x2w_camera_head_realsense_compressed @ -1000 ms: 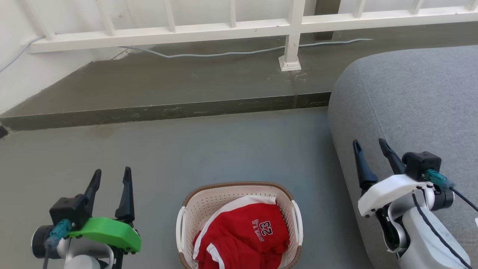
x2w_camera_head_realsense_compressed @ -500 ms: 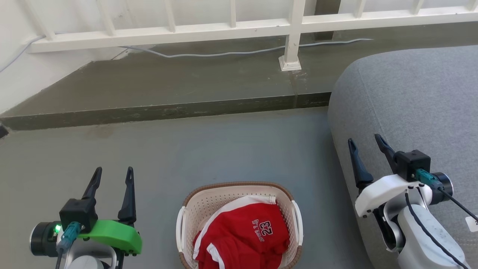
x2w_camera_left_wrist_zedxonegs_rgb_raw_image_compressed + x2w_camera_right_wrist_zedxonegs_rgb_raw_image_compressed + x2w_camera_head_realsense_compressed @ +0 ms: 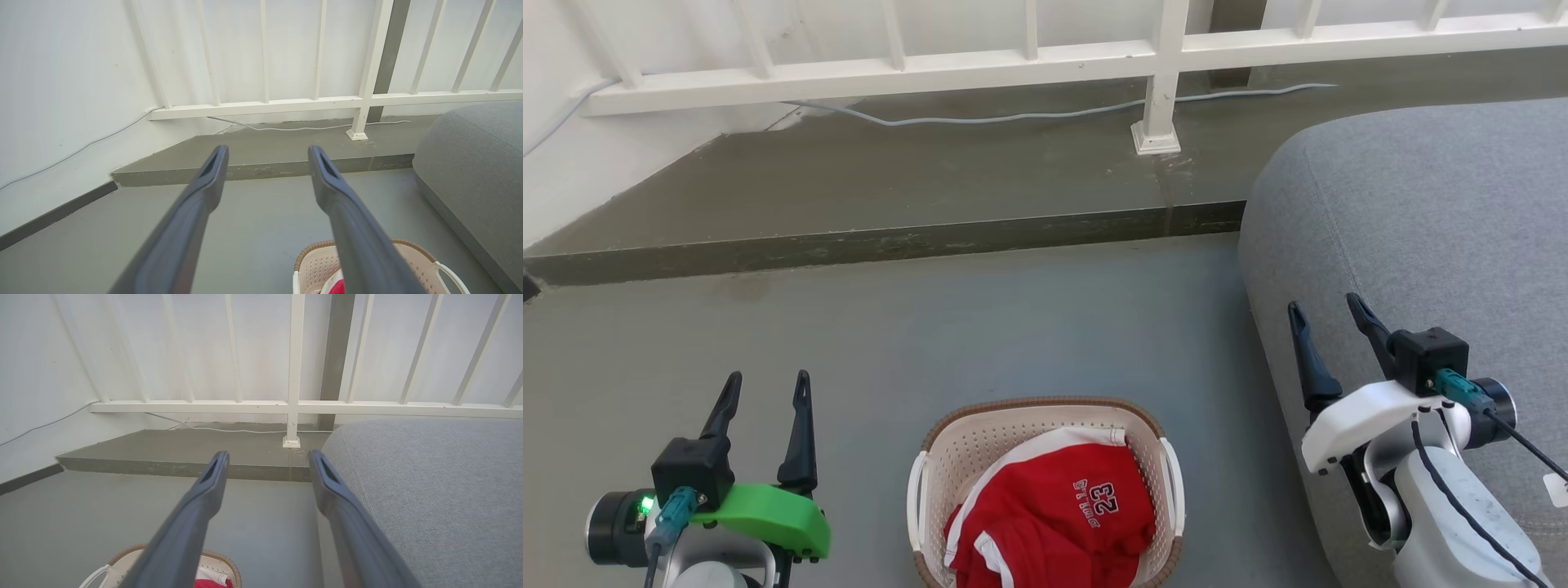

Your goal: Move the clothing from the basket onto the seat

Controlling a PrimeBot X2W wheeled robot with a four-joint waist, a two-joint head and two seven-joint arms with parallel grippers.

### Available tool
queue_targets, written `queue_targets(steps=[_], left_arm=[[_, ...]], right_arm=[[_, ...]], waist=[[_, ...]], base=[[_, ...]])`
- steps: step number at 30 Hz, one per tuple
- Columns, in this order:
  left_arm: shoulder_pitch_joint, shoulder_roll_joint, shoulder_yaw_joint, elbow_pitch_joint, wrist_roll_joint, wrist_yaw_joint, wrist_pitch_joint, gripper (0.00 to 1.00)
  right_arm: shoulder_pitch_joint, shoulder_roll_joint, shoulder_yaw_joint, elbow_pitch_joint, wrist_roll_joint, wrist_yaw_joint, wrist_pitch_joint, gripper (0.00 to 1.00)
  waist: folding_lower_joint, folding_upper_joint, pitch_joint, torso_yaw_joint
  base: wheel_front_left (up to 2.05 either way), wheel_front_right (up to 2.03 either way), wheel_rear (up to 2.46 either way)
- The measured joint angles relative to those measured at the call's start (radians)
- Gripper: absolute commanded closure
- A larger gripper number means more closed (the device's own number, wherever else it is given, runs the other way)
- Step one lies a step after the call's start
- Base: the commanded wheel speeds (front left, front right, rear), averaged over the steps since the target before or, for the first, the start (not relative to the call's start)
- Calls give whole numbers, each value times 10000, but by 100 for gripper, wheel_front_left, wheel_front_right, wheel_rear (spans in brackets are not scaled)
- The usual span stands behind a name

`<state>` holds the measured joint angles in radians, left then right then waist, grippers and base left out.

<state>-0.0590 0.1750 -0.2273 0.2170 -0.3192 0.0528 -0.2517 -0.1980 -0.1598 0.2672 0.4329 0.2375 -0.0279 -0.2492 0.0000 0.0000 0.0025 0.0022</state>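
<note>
Head view, with both wrist views. The basket [image 3: 1045, 406] stands on the floor [image 3: 1013, 327], its near rim cut off by the lower edge of the view. The clothing [image 3: 1054, 523] lies crumpled inside it, heaped toward the basket's near right wall with the white "23" face up. The heap has no clear long axis.

The left gripper [image 3: 769, 377] hangs over bare floor to the basket's left, and the right gripper [image 3: 1323, 304] hangs over the rounded left edge of the seat [image 3: 1421, 212]. The jaws of each stand wide apart and empty. Both pairs point forward, toward the step [image 3: 890, 242] and the railing [image 3: 1013, 61].

Governing relation: the clothing lies inboard of each gripper, below and behind its fingertips. Accordingly the basket [image 3: 314, 265] shows at the lower right between the left fingers, and the basket [image 3: 220, 559] at the lower left in the right wrist view. Either arm would probably have to swing inward and tip downward to reach it. The two look about equally near, though the right arm is on the seat's side.

Clearances: open floor lies left of and ahead of the basket. A narrow strip of floor separates its right handle from the seat's edge. The seat's top is broad and bare.
</note>
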Motion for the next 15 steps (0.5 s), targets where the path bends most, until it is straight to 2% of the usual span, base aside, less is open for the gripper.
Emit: queue_targets(steps=[15], left_arm=[[-1,-17,54,19,2,0,0,0]], right_arm=[[-21,165,-25,-10,-86,113,-2,0]], waist=[[0,0,161,-85]], base=[[0,0,0]])
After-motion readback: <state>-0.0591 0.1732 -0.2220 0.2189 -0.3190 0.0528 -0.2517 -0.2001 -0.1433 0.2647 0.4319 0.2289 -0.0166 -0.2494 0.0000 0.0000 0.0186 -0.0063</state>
